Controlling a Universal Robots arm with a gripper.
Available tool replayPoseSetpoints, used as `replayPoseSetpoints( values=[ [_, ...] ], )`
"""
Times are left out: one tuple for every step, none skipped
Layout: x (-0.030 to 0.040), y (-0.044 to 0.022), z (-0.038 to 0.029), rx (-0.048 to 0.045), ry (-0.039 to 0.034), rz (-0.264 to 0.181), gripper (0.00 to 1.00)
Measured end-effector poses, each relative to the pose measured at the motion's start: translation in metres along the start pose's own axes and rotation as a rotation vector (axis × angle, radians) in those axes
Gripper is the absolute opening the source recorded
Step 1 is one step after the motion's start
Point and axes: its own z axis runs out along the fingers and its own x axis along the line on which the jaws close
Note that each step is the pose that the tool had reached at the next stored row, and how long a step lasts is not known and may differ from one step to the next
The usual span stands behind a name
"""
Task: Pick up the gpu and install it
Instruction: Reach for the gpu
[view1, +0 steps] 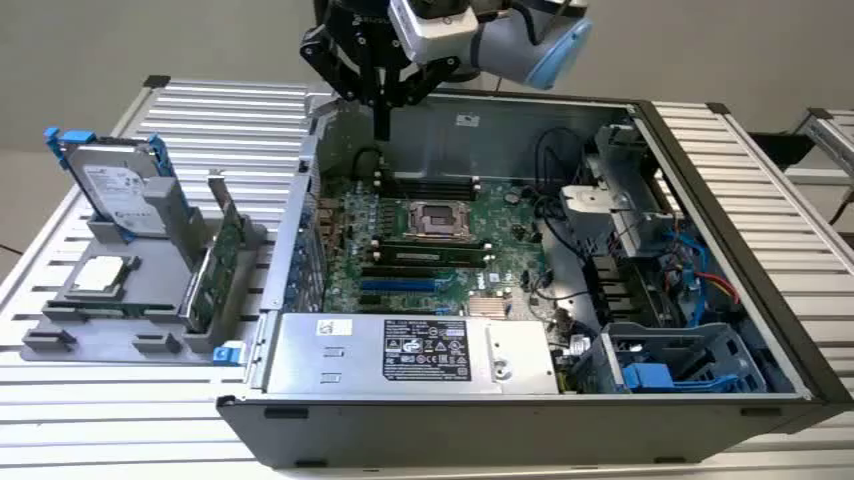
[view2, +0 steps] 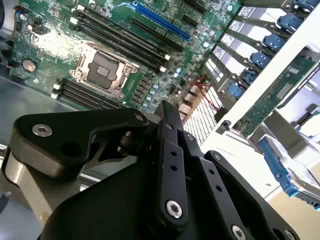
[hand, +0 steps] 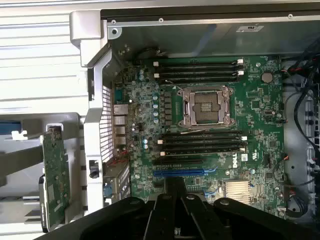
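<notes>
The gpu (view1: 214, 262) is a thin green card with a silver bracket at its far end. It stands on edge in a grey holder (view1: 134, 310) at the exterior view's left, outside the open computer case (view1: 534, 420). Both wrist views show the gpu (hand: 54, 180) (view2: 272, 97) beside the case's rear wall. My gripper (view1: 383, 122) hangs over the far part of the case above the motherboard (view1: 427, 235), well away from the card. Its black fingers (view2: 165, 112) (hand: 175, 187) are shut together with nothing between them.
A silver hard drive with blue rails (view1: 118, 190) stands in the holder, and a processor (view1: 104, 275) lies flat near it. Inside the case are a blue slot (hand: 180, 172), an open processor socket (hand: 206, 106), a power supply (view1: 414, 350) and cables and drive bays (view1: 667, 370) on the exterior view's right.
</notes>
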Motion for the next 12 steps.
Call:
replayPoseSetpoints(
  values=[
    [0.0,0.0,0.0,0.0,0.0,0.0,0.0],
    [0.0,0.0,0.0,0.0,0.0,0.0,0.0],
    [0.0,0.0,0.0,0.0,0.0,0.0,0.0],
    [0.0,0.0,0.0,0.0,0.0001,0.0,0.0],
    [0.0,0.0,0.0,0.0,0.0,0.0,0.0],
    [0.0,0.0,0.0,0.0,0.0,0.0,0.0],
    [0.0,0.0,0.0,0.0,0.0,0.0,0.0],
    [0.0,0.0,0.0,0.0,0.0,0.0,0.0],
    [0.0,0.0,0.0,0.0,0.0,0.0,0.0],
    [0.0,0.0,0.0,0.0,0.0,0.0,0.0],
    [0.0,0.0,0.0,0.0,0.0,0.0,0.0],
    [0.0,0.0,0.0,0.0,0.0,0.0,0.0]
  ],
)
